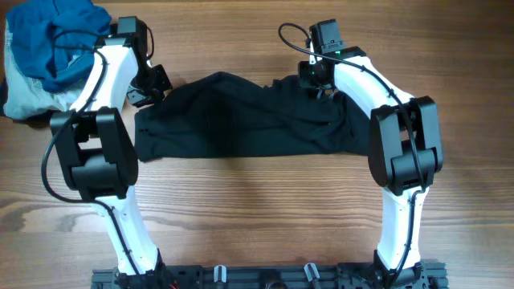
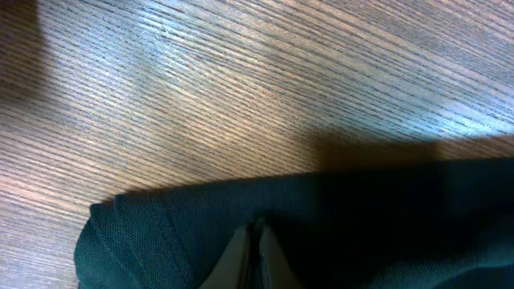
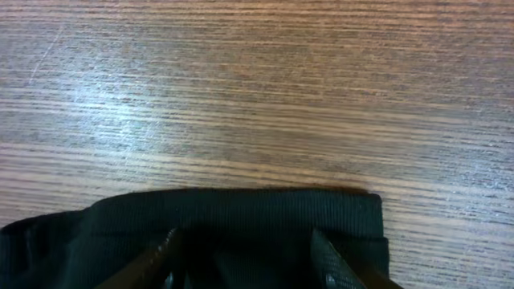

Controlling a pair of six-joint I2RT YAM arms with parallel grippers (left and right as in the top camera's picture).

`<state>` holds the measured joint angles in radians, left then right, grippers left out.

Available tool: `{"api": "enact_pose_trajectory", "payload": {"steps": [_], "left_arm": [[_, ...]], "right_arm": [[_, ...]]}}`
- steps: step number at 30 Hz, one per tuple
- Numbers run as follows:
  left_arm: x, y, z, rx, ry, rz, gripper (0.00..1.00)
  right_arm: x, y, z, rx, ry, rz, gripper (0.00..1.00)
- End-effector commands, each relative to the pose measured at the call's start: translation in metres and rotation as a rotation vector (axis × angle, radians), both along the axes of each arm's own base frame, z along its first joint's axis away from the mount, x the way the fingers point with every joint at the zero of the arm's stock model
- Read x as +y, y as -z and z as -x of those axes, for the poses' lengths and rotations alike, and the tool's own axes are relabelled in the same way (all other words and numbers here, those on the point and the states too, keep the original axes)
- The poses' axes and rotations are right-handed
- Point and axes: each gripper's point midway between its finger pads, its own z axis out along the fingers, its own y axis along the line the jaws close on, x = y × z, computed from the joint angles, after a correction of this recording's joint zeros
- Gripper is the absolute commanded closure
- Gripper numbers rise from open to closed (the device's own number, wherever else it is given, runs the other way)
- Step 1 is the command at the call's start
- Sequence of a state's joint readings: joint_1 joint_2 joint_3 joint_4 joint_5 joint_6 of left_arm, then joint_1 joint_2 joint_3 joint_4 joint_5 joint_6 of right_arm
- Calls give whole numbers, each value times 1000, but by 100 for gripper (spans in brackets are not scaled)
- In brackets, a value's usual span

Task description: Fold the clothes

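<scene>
The clothes (image 1: 241,116) are a black garment lying in a wide folded band across the middle of the table. My left gripper (image 1: 157,84) sits at its upper left corner. In the left wrist view its fingers (image 2: 241,253) are pressed together with the black mesh fabric (image 2: 161,233) bunched round their tips, shut on the cloth. My right gripper (image 1: 315,80) hovers over the garment's upper edge right of centre. In the right wrist view its fingers (image 3: 165,245) stand apart over the ribbed black hem (image 3: 241,209), open, with cloth under them and nothing pinched.
A bright blue garment (image 1: 56,36) is heaped at the far left corner on top of a pale blue-white one (image 1: 20,96). Bare wood lies in front of the black garment. The arms' base rail (image 1: 265,277) runs along the near edge.
</scene>
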<state>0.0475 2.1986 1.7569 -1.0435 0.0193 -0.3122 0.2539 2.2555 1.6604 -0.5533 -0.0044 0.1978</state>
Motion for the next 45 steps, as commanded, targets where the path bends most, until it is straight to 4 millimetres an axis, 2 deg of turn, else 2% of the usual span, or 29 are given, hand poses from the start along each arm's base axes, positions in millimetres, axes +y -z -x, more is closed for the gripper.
{"api": "enact_pose_trajectory", "payload": {"steps": [1,2,3,6,9,13,15,17,22,27,30,34,36,37,42,45], "left_arm": [[2,-14,-2,-32,15,-17,96],[2,-14,-2,-32,15,-17,96],[3,-14,-2,-32,15,-17,96],[3,-15,-4,-41,15,-17,96],[4,-21,-21,-115,14,-22,96],[10,-45,-48,-256,2,-31,96],[17,-63,-55,-303,-11,-36,96],[22,-76,-58,-333,-22,-39,96],[31,-108,-56,-399,-36,-52,96],[32,-129,-50,-426,-37,-54,96],[31,-131,-41,-404,-38,-52,96],[29,-123,-21,-316,-37,-48,96],[30,-121,-18,-302,-40,-49,96],[31,-121,-17,-301,-43,-48,96],[37,-130,-35,-382,-52,-57,96],[39,-137,-48,-441,-52,-62,96]], "right_arm": [[-8,32,4,51,28,48,64],[-8,36,7,65,28,50,86],[-8,38,8,74,39,49,95],[-8,36,6,64,52,40,96],[-6,21,-5,29,54,31,96],[-8,-25,-35,-47,43,13,96],[-13,-53,-47,-76,44,10,95],[-15,-71,-52,-92,33,-1,96],[-14,-107,-38,-24,-11,-100,96],[-30,-137,-11,24,-32,-142,96],[-34,-161,2,19,-71,-182,96],[-39,-202,27,1,-147,-256,96],[-38,-211,33,-9,-177,-284,96],[-36,-217,32,-36,-216,-299,96],[-43,-241,-10,-253,-259,-258,96],[-43,-246,-16,-286,-270,-251,96]]}}
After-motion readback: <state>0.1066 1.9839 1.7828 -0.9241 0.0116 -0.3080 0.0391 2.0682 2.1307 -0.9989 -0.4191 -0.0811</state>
